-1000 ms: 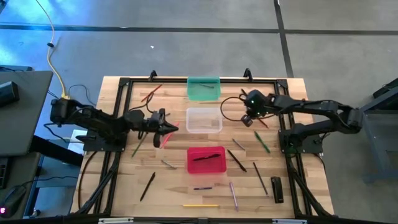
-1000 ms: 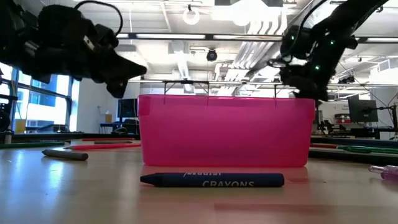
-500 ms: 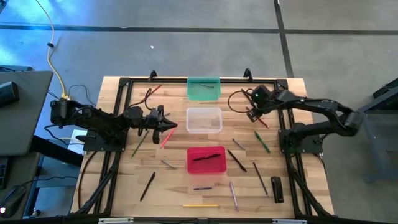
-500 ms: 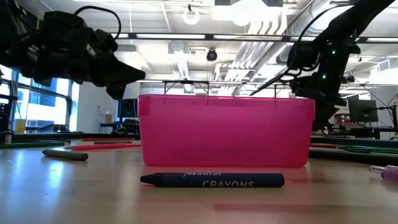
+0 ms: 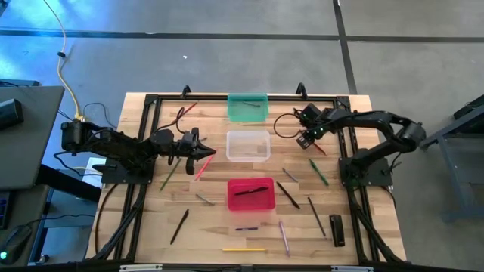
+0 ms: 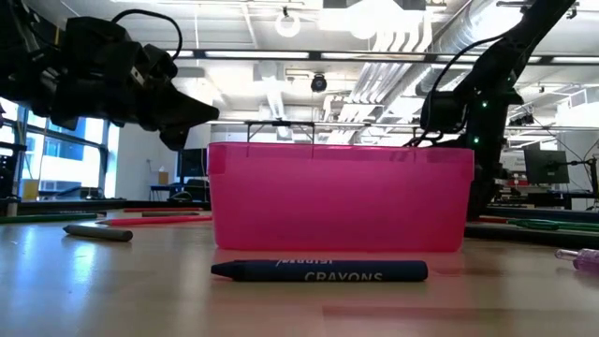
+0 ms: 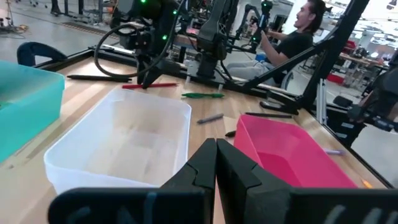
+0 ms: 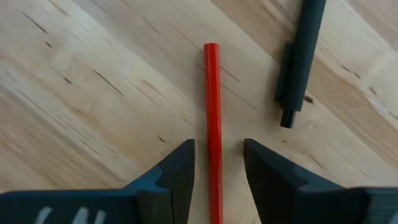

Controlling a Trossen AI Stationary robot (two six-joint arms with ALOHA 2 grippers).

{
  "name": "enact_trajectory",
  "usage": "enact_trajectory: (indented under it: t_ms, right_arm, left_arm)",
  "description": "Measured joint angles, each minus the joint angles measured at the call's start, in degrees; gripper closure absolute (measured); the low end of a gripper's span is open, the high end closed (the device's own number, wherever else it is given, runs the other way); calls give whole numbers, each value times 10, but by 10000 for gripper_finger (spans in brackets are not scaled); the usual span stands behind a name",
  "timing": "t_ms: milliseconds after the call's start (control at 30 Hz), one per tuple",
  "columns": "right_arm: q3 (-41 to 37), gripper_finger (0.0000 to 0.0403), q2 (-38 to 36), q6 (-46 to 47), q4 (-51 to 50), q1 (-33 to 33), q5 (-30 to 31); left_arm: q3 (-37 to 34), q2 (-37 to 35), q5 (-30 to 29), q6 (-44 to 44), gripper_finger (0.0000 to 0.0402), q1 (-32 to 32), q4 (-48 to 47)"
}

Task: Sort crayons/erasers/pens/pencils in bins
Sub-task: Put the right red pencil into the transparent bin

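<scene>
Thin red pencil [image 8: 212, 124] lies flat on the wooden bench [image 8: 93, 93], between the spread fingers of the right tool [image 8: 217, 171], ungripped, beside a black pen [image 8: 300, 59]. Left tool [image 7: 216, 163] is closed, empty, near the clear plastic tub [image 7: 124, 143].

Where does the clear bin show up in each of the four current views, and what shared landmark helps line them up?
High view: the clear bin sits mid-table, between the teal bin and the red bin.
Low view: not visible; the red bin fills the middle and blocks it.
Left wrist view: clear bin just beyond the shut left tool.
Right wrist view: not in it.
Shared landmark: the red bin.
</scene>
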Motion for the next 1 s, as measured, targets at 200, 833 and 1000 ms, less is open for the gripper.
enact_trajectory:
  t_ms: [200, 833, 1000]
  right_arm:
    - [0, 330, 5, -1, 4, 0, 0]
    - [-5, 393, -75, 7, -23, 7, -16]
    - [-5, 393, -126, 32, -26, 30, -30]
  left_arm:
    - [0, 0, 0, 0, 401, 0, -1]
    - [0, 0, 0, -15, 401, 0, -3]
    - [0, 0, -1, -16, 401, 0, -3]
